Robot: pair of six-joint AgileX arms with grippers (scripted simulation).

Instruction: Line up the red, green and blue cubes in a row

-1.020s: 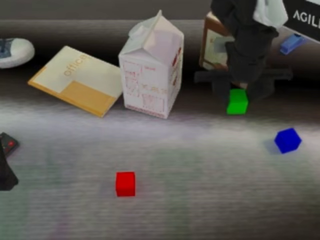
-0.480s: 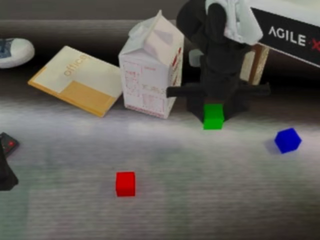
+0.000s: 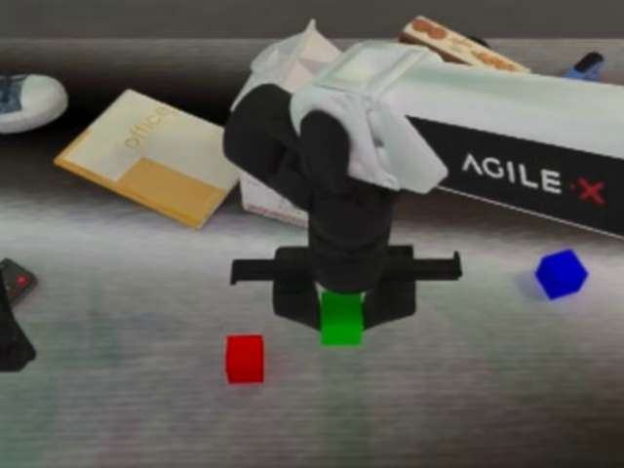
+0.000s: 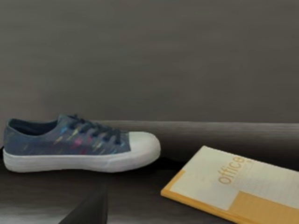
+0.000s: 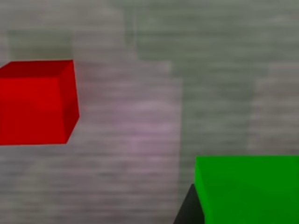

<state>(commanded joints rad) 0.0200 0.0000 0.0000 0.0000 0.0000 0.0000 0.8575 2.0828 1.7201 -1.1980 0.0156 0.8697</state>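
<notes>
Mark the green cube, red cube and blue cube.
green cube (image 3: 340,320), top view, top face below the right pincer.
red cube (image 3: 245,358), top view, top face.
blue cube (image 3: 561,273), top view, top face.

Milk carton (image 3: 278,68) at back centre, mostly hidden; office booklet (image 3: 151,156) to its left, sneaker (image 4: 79,144) at far left edge; black gadget (image 3: 15,283) w/ red dot, maybe a remote, left edge

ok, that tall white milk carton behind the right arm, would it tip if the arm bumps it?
Probably: the tall white milk carton stands high over a narrow base, so a knock near its gabled top would likely topple it. It looks like light cardboard, so a low push would probably slide it instead.
</notes>
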